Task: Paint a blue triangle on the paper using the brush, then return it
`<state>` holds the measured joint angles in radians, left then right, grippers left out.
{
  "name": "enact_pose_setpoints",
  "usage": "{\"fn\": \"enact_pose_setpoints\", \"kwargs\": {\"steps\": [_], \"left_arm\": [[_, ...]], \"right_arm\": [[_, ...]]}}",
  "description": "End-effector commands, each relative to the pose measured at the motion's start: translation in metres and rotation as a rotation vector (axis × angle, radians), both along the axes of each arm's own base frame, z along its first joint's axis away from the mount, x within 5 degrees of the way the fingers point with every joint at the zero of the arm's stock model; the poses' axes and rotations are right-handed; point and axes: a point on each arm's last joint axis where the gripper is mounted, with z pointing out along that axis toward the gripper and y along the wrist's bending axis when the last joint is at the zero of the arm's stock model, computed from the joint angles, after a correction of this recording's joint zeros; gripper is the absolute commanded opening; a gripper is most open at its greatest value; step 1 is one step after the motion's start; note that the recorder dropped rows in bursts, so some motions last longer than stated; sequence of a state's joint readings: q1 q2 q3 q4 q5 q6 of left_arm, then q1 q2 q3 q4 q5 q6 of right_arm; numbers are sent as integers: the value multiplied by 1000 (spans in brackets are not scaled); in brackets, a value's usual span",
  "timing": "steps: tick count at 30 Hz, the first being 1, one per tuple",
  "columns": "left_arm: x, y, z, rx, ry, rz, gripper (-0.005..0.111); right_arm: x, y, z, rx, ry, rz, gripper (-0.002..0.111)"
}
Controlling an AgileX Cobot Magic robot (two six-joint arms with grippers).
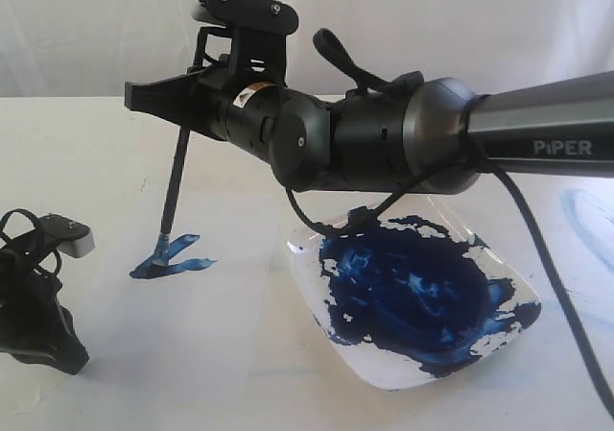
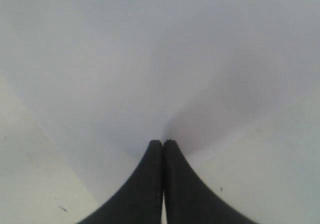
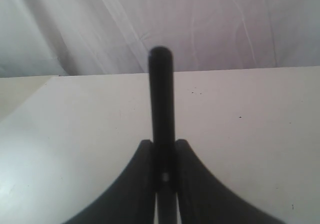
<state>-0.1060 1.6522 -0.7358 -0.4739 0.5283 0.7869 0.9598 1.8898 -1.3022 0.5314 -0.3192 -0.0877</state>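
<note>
Though unseen from the right wrist view, brush bristles touch paper

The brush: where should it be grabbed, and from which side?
Grip the brush on its bare black handle, well above the wet blue tip. It stands nearly upright, tip down on the paper, so come in from the side, fingers closing across the thin shaft.
</note>
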Motion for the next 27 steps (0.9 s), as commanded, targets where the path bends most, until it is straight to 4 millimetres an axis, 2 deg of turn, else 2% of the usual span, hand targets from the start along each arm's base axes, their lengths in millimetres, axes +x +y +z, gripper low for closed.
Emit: {"fn": "enact_pose_setpoints", "kwargs": {"steps": [1, 21, 27], "left_arm": [[-3, 0, 1, -16, 21, 11, 0], [-3, 0, 1, -16, 21, 11, 0], [-3, 0, 1, -16, 21, 11, 0]], "right_arm": [[1, -1, 2, -36, -34, 15, 0], [0, -1, 1, -64, -43, 29, 0], [3, -7, 5, -84, -40, 33, 0]]}}
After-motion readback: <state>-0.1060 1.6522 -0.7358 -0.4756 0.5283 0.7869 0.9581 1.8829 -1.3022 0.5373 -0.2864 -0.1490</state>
